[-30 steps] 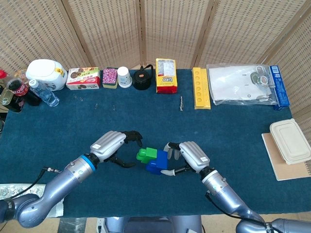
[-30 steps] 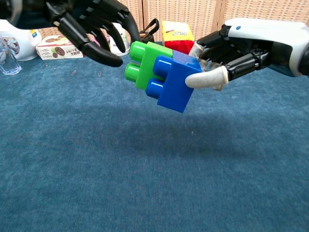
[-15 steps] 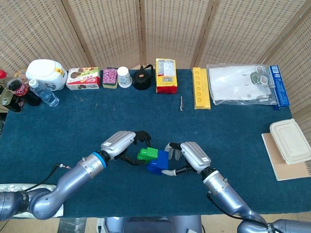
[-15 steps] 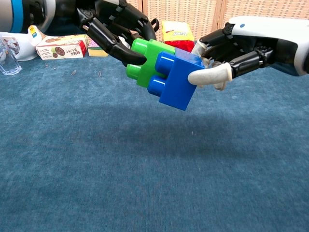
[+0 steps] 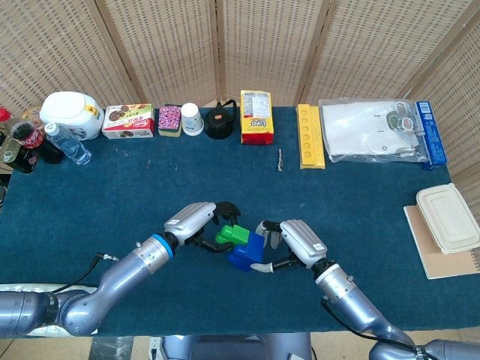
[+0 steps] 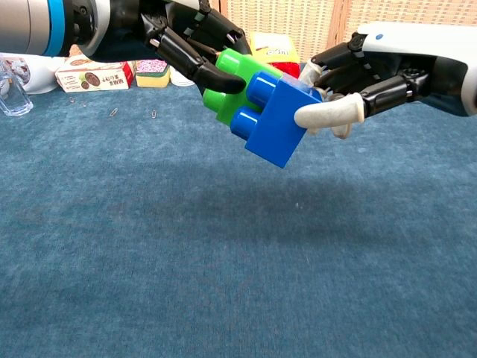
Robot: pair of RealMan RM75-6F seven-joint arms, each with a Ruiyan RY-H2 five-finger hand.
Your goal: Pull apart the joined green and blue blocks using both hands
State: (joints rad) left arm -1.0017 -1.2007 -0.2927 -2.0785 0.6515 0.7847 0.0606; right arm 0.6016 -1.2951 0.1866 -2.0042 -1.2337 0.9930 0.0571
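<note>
Blue block (image 6: 276, 124) held aloft over blue surface (image 6: 223, 283), clamped by right hand (image 6: 373, 71), pale thumb pressed on near face. Green block (image 6: 232, 88) seen joined to blue block, studs meshed, no gap at seam; pair tilted. Left hand (image 6: 160, 33) closed on green block, dark thumb on near side, fingers (image 6: 212, 77) on far side. In head view, blocks (image 5: 244, 244) held between both hands near table middle. Judged: both grasps made, pull-apart not yet done; separation left. Along far edge, snack box (image 5: 256, 117) and yellow tray (image 5: 310, 136) seen, not involved.
</note>
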